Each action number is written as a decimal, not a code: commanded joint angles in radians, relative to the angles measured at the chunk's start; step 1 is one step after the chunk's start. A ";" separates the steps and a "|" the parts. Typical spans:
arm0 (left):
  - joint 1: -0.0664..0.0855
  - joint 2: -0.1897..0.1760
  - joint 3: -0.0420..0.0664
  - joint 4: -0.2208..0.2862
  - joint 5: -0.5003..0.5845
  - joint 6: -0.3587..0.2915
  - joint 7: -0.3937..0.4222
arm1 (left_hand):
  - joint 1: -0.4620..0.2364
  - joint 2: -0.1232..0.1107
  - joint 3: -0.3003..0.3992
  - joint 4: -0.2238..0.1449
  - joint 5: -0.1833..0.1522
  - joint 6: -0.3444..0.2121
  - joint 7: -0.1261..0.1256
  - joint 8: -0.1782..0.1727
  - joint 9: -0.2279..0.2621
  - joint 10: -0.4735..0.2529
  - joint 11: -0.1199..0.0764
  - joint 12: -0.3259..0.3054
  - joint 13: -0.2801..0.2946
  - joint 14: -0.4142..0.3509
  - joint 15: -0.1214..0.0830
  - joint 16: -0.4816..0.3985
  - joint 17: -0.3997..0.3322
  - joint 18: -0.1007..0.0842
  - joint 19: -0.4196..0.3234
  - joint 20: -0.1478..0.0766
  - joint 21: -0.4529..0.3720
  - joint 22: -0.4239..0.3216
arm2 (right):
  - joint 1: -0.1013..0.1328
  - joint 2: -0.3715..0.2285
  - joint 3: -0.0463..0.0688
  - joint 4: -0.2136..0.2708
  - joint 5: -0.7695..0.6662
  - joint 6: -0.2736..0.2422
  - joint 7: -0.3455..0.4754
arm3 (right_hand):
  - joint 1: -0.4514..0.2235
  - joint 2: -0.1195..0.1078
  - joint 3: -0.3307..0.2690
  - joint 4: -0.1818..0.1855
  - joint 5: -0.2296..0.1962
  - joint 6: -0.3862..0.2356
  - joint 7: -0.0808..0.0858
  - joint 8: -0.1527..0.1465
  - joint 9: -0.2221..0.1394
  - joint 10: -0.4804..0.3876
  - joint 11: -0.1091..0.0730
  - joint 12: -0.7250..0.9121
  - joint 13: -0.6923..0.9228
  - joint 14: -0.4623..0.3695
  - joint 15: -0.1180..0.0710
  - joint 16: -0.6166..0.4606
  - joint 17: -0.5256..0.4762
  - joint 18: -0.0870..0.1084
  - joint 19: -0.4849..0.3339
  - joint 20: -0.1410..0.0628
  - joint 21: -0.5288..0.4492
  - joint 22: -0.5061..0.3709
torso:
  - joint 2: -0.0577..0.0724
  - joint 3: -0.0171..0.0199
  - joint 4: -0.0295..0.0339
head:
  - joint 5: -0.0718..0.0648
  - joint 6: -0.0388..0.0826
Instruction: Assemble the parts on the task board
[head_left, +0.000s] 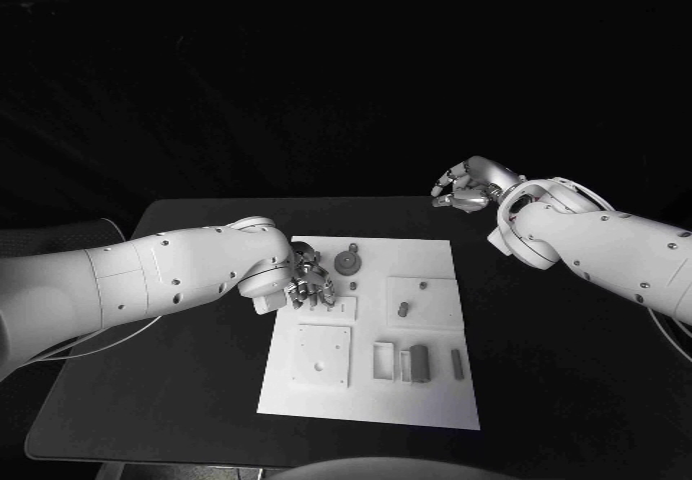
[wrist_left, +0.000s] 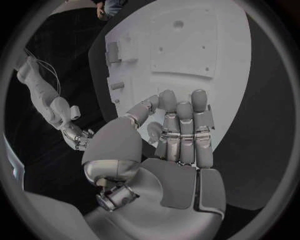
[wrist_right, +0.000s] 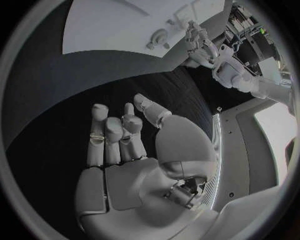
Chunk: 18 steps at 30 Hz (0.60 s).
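White task board (head_left: 433, 400) lies on the black worktop (head_left: 562, 380); left hand (head_left: 306, 285) hovers over it, fingers nearly closed, most likely holding something; right hand (head_left: 464, 187) is raised beyond it, loosely spread.

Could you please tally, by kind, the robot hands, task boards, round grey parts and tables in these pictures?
Hands: 2 (left hand, right hand)
Task board: 1
Round grey parts: several
Table: 1
Total: more than 5
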 joint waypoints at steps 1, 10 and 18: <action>-0.001 0.000 0.000 0.002 -0.024 0.023 0.001 | -0.014 0.001 0.000 -0.002 0.007 0.105 -0.059 0.009 0.184 0.000 -0.009 0.011 0.003 0.001 -0.008 0.010 -0.002 0.019 0.008 -0.005 0.008 0.005 | 0.000 0.001 0.001 0.000 0.002 0.008 0.001 | -0.004 -0.008 0.008 0.000 0.005 0.001 0.012 -0.005 0.001 -0.008 0.000 -0.007 -0.001 -0.003 -0.007 -0.006 -0.001 0.015 0.001 0.001 -0.005 0.011 | 0.000 0.0002 -0.0004 | 0.001 0.000; -0.005 0.003 0.001 -0.001 -0.069 0.026 0.006 | -0.024 -0.003 -0.002 0.004 0.006 0.112 -0.064 0.014 0.194 0.002 -0.013 0.026 0.010 0.002 -0.011 0.027 -0.003 0.020 0.015 -0.008 0.013 0.016 | 0.000 0.003 0.001 0.001 0.003 0.010 0.001 | -0.005 -0.009 0.008 0.000 0.005 0.001 0.012 -0.006 0.002 -0.008 0.000 -0.007 -0.001 -0.003 -0.007 -0.006 -0.001 0.015 0.001 0.001 -0.006 0.011 | 0.001 0.0010 -0.0010 | 0.002 -0.003; -0.011 0.007 0.001 -0.008 -0.084 0.025 0.010 | -0.030 -0.006 -0.003 0.010 0.003 0.119 -0.068 0.022 0.205 0.003 -0.018 0.045 0.019 0.005 -0.017 0.046 -0.005 0.021 0.023 -0.013 0.019 0.030 | 0.000 0.004 0.001 0.000 0.003 0.011 0.001 | -0.005 -0.009 0.008 0.001 0.005 0.001 0.012 -0.007 0.002 -0.008 0.000 -0.007 -0.001 -0.003 -0.006 -0.006 -0.002 0.015 0.001 0.001 -0.006 0.011 | 0.001 0.0007 -0.0017 | -0.001 -0.006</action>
